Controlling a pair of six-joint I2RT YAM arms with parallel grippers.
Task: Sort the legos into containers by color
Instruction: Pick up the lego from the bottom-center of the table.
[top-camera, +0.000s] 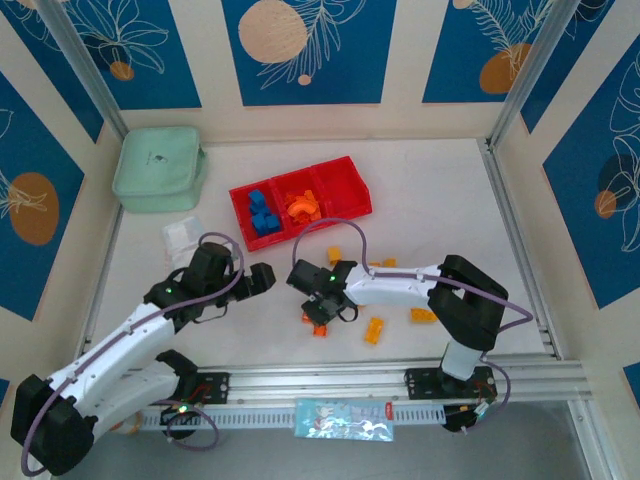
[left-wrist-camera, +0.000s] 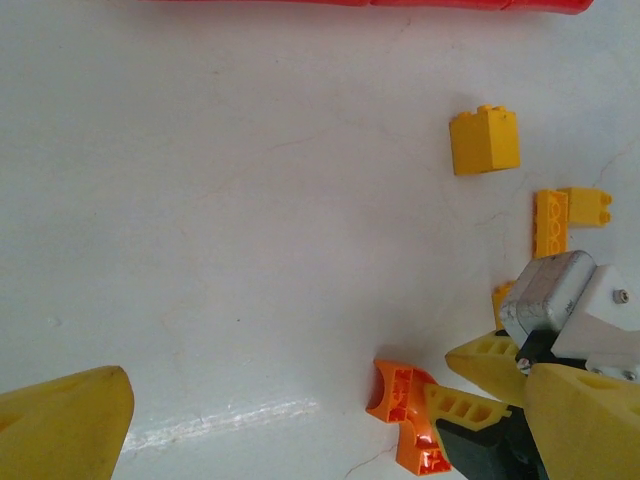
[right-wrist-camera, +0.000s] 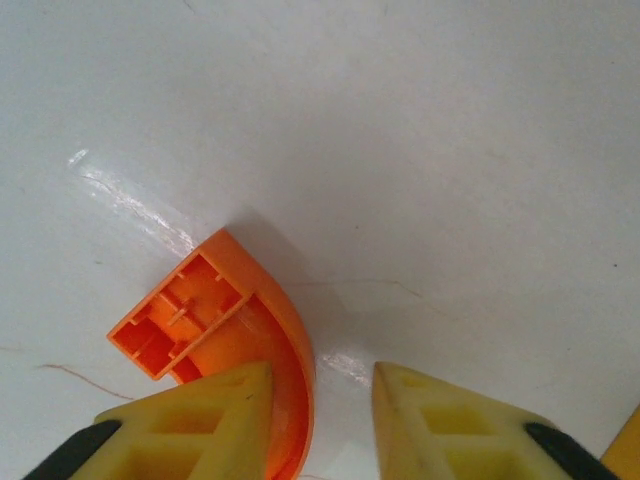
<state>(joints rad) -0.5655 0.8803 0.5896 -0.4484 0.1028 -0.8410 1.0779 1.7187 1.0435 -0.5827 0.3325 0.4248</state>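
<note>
The right tool (right-wrist-camera: 322, 400) is down at the counter (top-camera: 440, 200) with its jaws parted and nothing gripped. In the right wrist view its fingers sit over one end of an orange arch (right-wrist-camera: 220, 310). One finger overlaps the curved outer face, and the other stands over bare surface beside it. Only the arch's rim falls inside the gap, and most of the piece lies outside it. The arch rests hollow side up, on the near side of the red tray (top-camera: 340, 190) and well apart from it.

The left tool (top-camera: 258, 278) hovers just beside it, also near of the tray, spread wide and empty.

In the tray, blue bricks (top-camera: 260, 212) fill the left compartment and orange pieces (top-camera: 300, 205) the middle one. The right compartment looks bare. Several yellow-orange bricks (top-camera: 374, 330) lie loose on the counter nearer the arms than the tray.

The main risk, as I judge it, is the off-centre grip. If the fingers close on a curved rim, the arch may squirt sideways, spin, or tip up instead of seating. A weak pinch could then let it drop on the way to the middle compartment. The two tools are also close enough to knock together. Orange and yellow-orange are close shades, so a piece could land in the wrong compartment.
</note>
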